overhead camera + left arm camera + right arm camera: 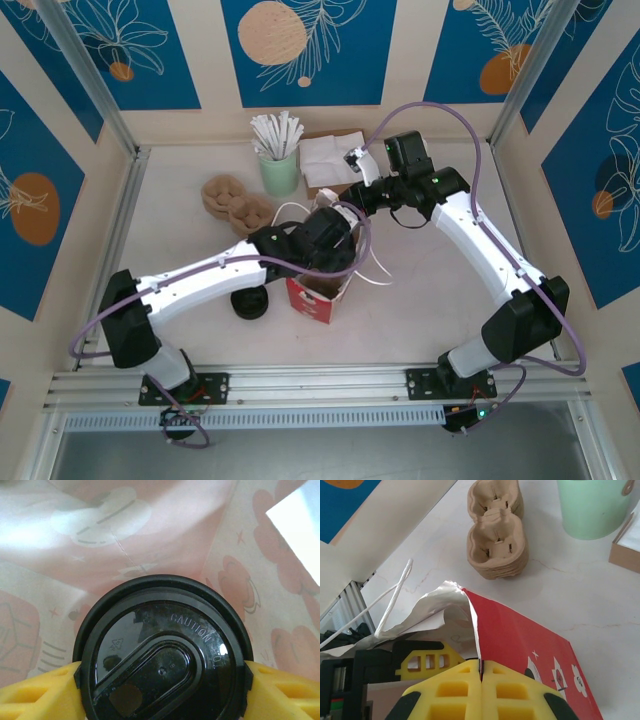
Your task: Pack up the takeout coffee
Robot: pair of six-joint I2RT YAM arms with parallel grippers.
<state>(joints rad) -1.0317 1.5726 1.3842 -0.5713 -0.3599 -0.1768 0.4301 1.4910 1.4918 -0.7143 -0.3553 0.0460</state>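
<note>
Left wrist view. Nearest the lens is the black lid of the takeout coffee (162,655), upright, with its sip flap toward the camera. The left gripper (162,695) is closed against the cup from both sides, its yellow fingers (40,695) touching just under the lid rim. The jaws stand wide because the cup is wide. Behind the lid is pale printed paper, judged to be the inner wall of the red bag (150,530). So the cup is inside the bag, gripped and not released. Whether it rests on the bag floor cannot be told.

Right wrist view. The right gripper (481,672) is fully closed, pinching the bag's top edge. Judged purpose: to hold the mouth open and steady the bag while the other arm loads. A white cord handle (395,595) hangs outward. Beyond it, on the tabletop (570,590), are stacked pulp cup carriers (495,535), empty, and a mint cup (592,505).

Top external view. The bag stands upright mid-table, with both arms meeting over it. The mint cup holds white sticks (275,130). A low black round piece (249,302) sits just left of the bag.
</note>
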